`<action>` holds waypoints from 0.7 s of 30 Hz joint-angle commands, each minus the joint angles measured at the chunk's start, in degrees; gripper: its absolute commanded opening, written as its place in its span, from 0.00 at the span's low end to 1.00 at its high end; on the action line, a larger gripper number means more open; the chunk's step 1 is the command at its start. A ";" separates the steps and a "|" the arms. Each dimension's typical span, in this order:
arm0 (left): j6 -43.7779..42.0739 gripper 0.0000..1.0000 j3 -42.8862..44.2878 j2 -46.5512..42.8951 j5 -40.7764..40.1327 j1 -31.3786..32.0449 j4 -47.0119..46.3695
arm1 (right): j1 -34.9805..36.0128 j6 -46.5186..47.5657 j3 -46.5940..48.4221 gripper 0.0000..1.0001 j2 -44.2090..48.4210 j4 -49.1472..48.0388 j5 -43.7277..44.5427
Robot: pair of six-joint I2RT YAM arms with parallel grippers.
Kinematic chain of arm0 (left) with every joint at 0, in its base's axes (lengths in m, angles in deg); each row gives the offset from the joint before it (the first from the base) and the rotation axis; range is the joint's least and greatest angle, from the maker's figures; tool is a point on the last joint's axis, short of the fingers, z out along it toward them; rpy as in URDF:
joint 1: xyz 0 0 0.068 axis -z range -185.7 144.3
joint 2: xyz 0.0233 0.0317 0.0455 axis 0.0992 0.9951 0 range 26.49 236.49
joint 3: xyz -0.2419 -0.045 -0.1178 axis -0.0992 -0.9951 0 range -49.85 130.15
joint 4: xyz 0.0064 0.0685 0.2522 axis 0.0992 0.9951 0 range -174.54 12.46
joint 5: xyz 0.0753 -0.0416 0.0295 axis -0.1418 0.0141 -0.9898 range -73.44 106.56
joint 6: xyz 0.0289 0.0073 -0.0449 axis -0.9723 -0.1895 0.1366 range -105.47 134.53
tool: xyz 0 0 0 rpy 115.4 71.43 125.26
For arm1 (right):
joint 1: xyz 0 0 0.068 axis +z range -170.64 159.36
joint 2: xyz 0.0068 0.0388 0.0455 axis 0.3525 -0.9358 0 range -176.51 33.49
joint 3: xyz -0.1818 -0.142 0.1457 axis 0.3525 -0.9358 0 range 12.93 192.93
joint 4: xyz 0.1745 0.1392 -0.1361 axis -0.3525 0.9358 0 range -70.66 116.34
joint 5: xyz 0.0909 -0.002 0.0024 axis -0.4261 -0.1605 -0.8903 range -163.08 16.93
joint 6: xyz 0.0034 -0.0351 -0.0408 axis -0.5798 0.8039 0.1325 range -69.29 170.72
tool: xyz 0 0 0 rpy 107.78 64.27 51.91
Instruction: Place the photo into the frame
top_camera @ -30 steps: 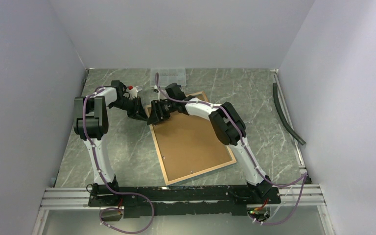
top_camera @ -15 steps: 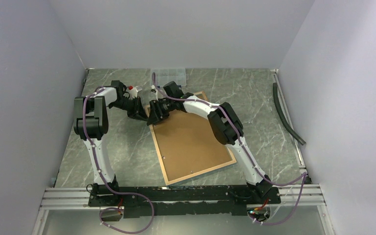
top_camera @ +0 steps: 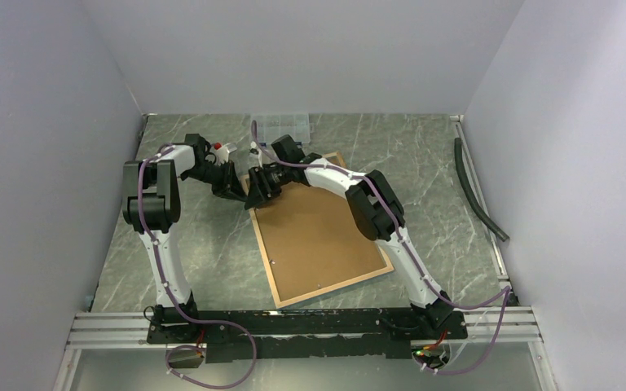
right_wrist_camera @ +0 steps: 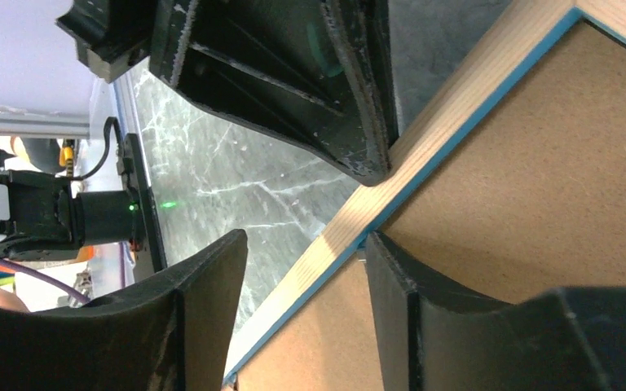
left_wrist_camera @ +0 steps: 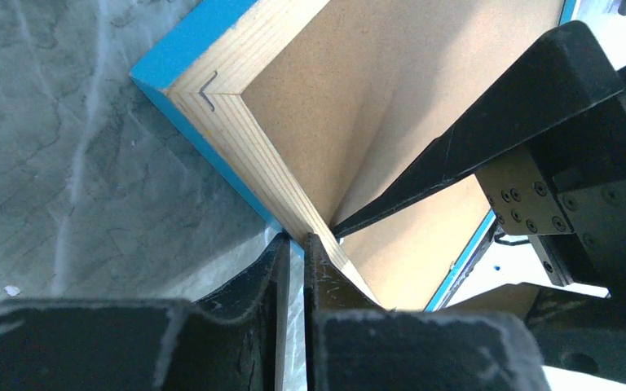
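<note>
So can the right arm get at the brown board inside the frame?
Probably yes. The right tool straddles the rim of the frame, with one finger over the brown board, and a small metal tab lies at the board's edge there. The left tool rests against the rim nearby, but off to the side.

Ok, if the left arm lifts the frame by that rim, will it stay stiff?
Probably stiff: the frame has a solid wood rim, stapled at the corner. It looks large for a narrow pinch by the left gripper near one corner, so it may pivot or slip. The backing board seems thin and may flex.
</note>
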 commanded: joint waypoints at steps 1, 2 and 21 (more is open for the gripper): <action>-2.57 0.08 -0.36 0.90 -3.58 1.40 -2.02 | 6.12 2.14 1.56 0.63 -3.06 11.56 -5.90; -2.72 0.08 -0.53 0.34 -3.47 1.39 -1.64 | 5.62 1.71 1.62 0.67 -1.67 10.81 -4.43; -11.87 0.56 15.05 -4.43 -11.05 -1.82 8.30 | -4.39 -17.43 -40.38 1.00 44.82 6.52 28.42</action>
